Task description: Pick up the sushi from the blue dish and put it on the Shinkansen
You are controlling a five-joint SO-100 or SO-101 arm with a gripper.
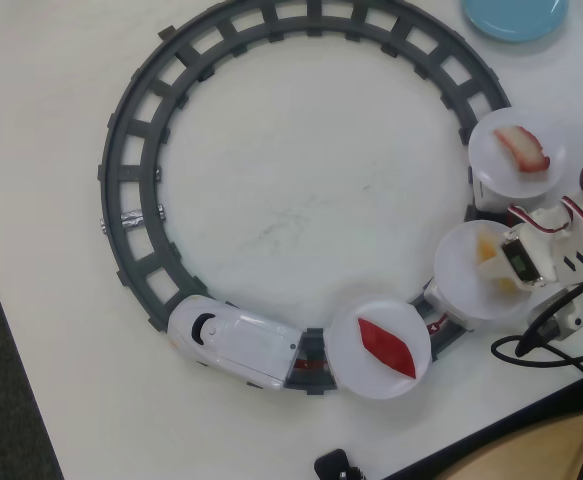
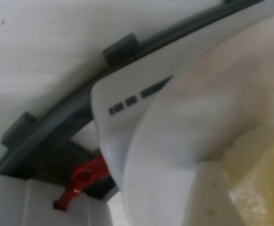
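The yellow-orange sushi point(image 1: 484, 247) lies at the middle white disc carriage point(image 1: 458, 285) of the Shinkansen point(image 1: 233, 345), on the right side of the overhead view. My gripper point(image 1: 496, 268) reaches in from the right, low over that disc, and looks shut on the sushi. In the wrist view a white finger point(image 2: 212, 195) presses against the sushi point(image 2: 263, 188) just above the disc point(image 2: 183, 122); the other finger is out of view. The blue dish point(image 1: 516, 15) sits at the top right edge, and its visible part is bare.
The grey ring track point(image 1: 136, 160) circles the table's middle. A red slice point(image 1: 386, 345) lies on the disc behind the engine and a pink-and-white slice point(image 1: 523, 148) on the last disc. Black cables point(image 1: 541, 345) trail by the arm. The table edge runs along the lower right.
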